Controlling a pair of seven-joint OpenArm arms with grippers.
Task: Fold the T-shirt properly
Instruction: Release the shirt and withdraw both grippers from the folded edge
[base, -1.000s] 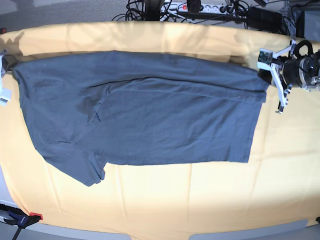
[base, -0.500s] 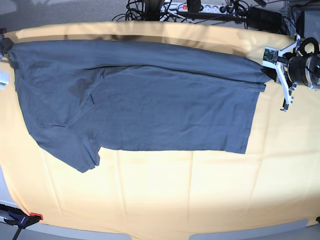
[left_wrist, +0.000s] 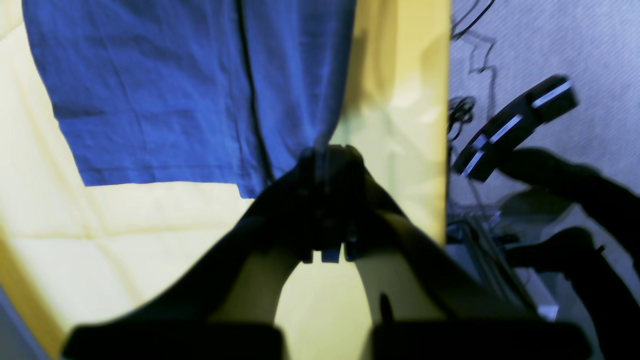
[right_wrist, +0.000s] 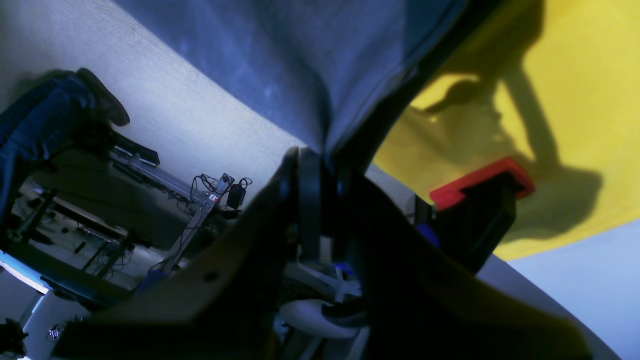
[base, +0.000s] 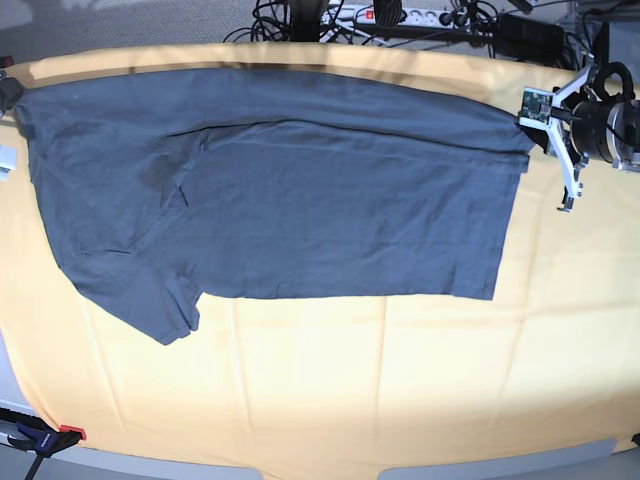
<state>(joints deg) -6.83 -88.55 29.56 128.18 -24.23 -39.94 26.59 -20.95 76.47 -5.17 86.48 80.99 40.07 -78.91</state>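
- T-shirt (base: 300, 210) spread lengthwise across the worktop (base: 400, 400), on the pale yellow cloth (base: 330, 390); one sleeve hanging toward the near edge at the base view's left, hem at the right.
- Far long edge drawn taut between two corners, apparently so the far strip can be carried over as one straight fold; a lengthwise crease already visible along the body.
- Left end effector (left_wrist: 327, 160) pressed together, pinching the far hem corner of the T-shirt; fabric seen entering between the fingertips in the left wrist view.
- Right end effector (right_wrist: 320, 155) pressed together, pinching the shoulder-end corner at the worktop's far left edge; cloth draped up from the tips in the right wrist view. Barely visible in the base view.
- Red-and-black clamp (right_wrist: 480, 200) beside the right end effector, and another (base: 45, 437) at the near left corner, judged to be holding the yellow cloth to the worktop.
- Cables and a power strip (base: 400, 15) on the floor behind the worktop, clear of the garment.
- No legible brand, label or writing on the T-shirt; neck label not in view. Small green board (base: 535, 103) on the left arm, markings too small to read.
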